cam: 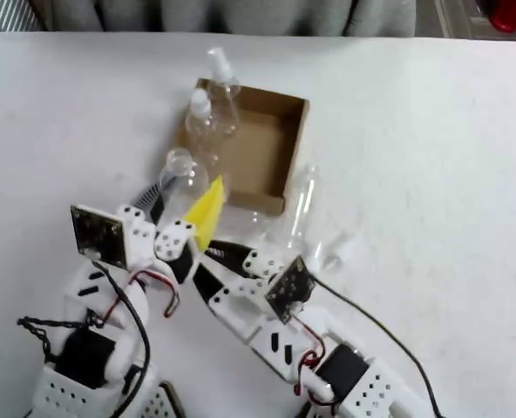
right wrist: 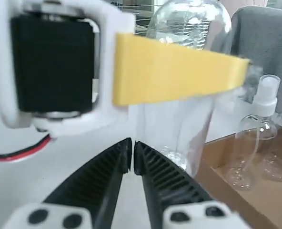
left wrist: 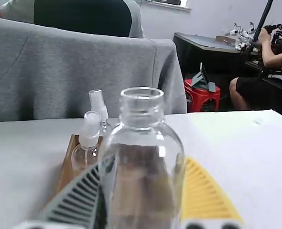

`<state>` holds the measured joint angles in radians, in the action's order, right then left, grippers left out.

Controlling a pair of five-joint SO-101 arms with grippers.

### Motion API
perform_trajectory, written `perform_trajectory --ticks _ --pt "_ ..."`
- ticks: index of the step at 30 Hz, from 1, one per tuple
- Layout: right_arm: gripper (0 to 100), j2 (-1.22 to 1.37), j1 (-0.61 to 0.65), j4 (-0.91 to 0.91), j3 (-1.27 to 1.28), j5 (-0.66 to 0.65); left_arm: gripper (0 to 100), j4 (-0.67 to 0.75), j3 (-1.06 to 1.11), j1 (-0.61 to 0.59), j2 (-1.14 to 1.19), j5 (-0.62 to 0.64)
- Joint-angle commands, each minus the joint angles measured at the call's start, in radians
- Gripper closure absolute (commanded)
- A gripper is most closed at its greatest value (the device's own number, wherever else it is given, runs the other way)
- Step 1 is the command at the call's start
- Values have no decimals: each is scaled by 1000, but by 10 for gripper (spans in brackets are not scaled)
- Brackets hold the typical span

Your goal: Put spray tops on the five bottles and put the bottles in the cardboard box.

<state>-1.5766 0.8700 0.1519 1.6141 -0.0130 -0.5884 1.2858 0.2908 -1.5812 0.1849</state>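
Clear plastic bottle (left wrist: 143,162), neck uncapped, sits clamped in the left claw (cam: 191,185). The right claw (right wrist: 132,149), black jaws closed on nothing, should fetch a spray top and seat it squarely. The brown cardboard box (cam: 262,161) waits just beside.

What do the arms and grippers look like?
The left arm and right arm are white plastic shells with black servos, red and black cables, a bare circuit board at each wrist. The left gripper has one yellow ribbed finger and one grey; the right gripper has two black ribbed fingers.
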Motion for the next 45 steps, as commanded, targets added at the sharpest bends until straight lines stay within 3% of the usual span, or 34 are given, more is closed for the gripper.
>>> perform_trajectory --ticks 1,15,24,31,45 --pt "982 -4 -42 -25 -21 -5 980 -43 -35 33 -76 -5" --pt "982 -4 -77 -25 -21 -5 980 -414 -273 254 -76 -9" --pt "982 -4 -87 -24 -21 -6 980 -431 -273 259 -76 -11" --pt "982 -4 -136 -19 -21 -6 980 -382 -226 188 -76 -11" --pt "982 -5 -134 8 -6 -8 980 -3 -2 -147 -68 -11"
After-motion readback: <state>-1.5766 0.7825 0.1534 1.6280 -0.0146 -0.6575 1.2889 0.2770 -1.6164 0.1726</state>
